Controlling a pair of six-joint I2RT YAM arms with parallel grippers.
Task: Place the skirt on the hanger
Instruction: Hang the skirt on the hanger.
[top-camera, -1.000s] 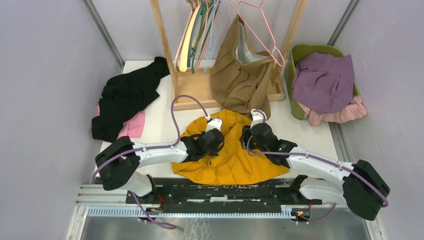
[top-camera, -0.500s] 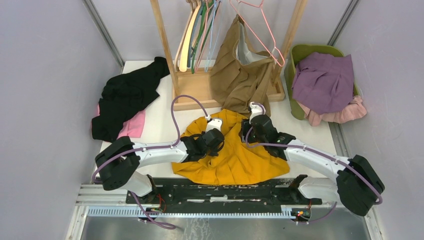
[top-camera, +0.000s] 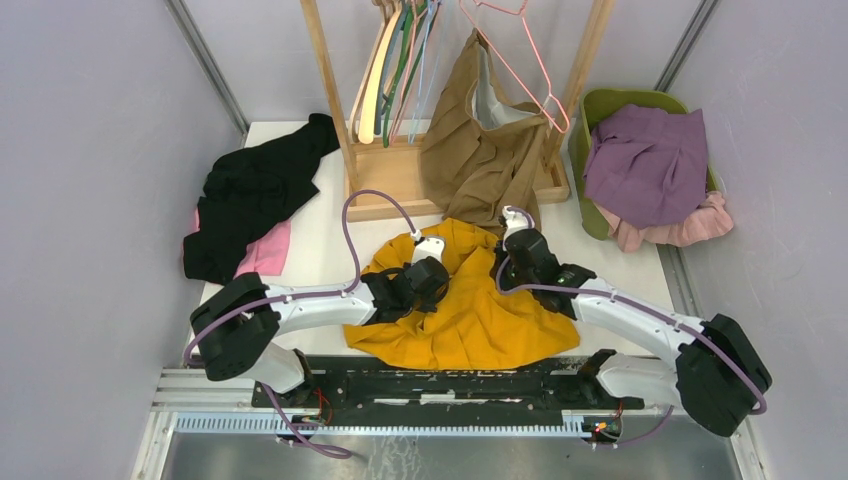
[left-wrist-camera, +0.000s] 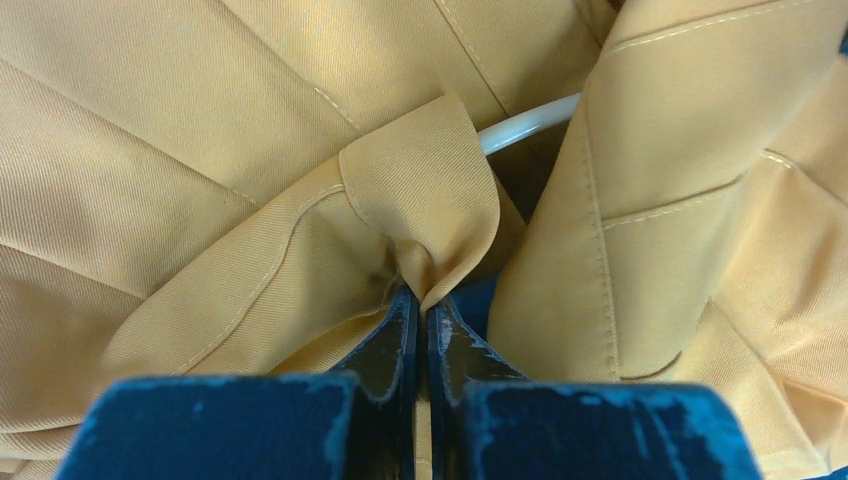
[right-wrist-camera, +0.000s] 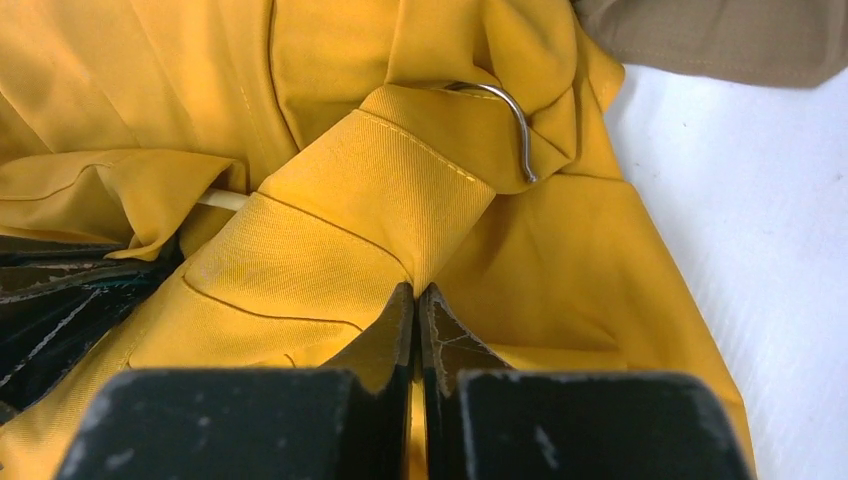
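Two pinches noted, jaws tight on cloth: left gripper (left-wrist-camera: 420, 300) nips a fold of the yellow skirt (top-camera: 470, 320) beside the white hanger (left-wrist-camera: 525, 125); right gripper (right-wrist-camera: 415, 298) nips a band below its hook. We see the skirt crumpled on the table (top-camera: 318, 255) (hanger mostly buried), before the wooden rack (top-camera: 390, 178).

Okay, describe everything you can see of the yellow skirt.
The mustard-yellow skirt lies crumpled on the white table. It looks like woven twill with stitched seams and deep folds. A pale hanger bar and a metal hook show among the folds. The left gripper and right gripper each pinch a fold; its far edge lies beside the hanging brown garment.
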